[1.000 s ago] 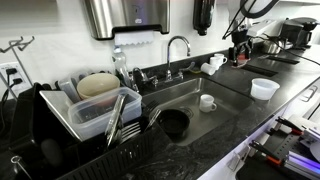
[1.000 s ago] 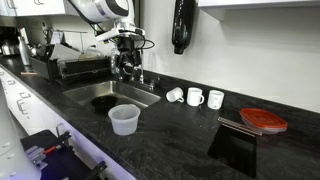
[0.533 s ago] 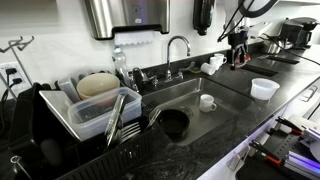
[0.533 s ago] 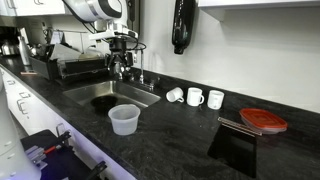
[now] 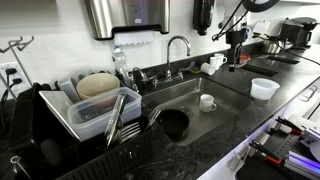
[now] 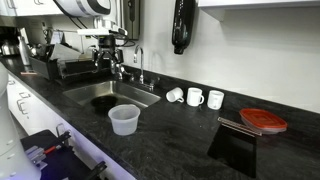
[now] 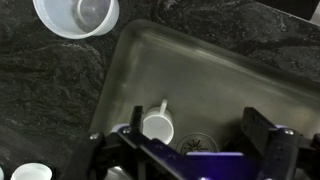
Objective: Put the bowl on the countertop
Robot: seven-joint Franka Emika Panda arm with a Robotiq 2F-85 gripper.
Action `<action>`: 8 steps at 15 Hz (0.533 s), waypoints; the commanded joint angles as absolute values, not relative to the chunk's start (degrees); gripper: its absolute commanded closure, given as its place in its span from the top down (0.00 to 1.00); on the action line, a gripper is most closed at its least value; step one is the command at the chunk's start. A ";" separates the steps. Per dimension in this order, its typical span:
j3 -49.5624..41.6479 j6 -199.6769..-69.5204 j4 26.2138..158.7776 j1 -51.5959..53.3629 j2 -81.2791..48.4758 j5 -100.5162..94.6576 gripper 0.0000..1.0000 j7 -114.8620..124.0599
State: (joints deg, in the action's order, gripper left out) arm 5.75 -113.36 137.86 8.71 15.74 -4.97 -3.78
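Observation:
The black bowl [image 5: 173,124] sits in the steel sink, at the end nearer the dish rack; it also shows in the other exterior view [image 6: 104,102]. It is partly hidden behind the right jaw in the wrist view. The black countertop [image 5: 250,110] [image 6: 180,130] runs around the sink. My gripper [image 5: 236,60] [image 6: 109,64] hangs high over the sink's faucet side, open and empty. In the wrist view its jaws [image 7: 197,128] spread above the sink floor, with the drain between them. A small white cup [image 7: 158,125] lies just inside one jaw.
A white bowl [image 5: 264,88] [image 6: 123,119] [image 7: 78,15] stands on the countertop beside the sink. The small white cup [image 5: 207,102] lies in the sink. The faucet [image 5: 178,45], a dish rack [image 5: 95,108], white mugs [image 6: 195,97] and a red lid [image 6: 263,120] are nearby.
My gripper has moved sideways along the back wall and is over the sink. It stays open. The bowl and cup have not moved.

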 commanded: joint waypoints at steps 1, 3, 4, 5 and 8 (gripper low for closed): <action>6.12 -113.29 137.79 8.17 15.73 -4.85 1.00 -3.87; 6.11 -113.24 137.75 8.38 16.06 -4.52 1.00 -4.53; 5.93 -113.25 137.72 8.83 16.31 -3.20 1.00 -5.66; 5.85 -113.40 137.71 9.56 16.49 -1.09 1.00 -6.79; 8.08 -117.10 138.47 12.36 16.46 3.56 1.00 -6.44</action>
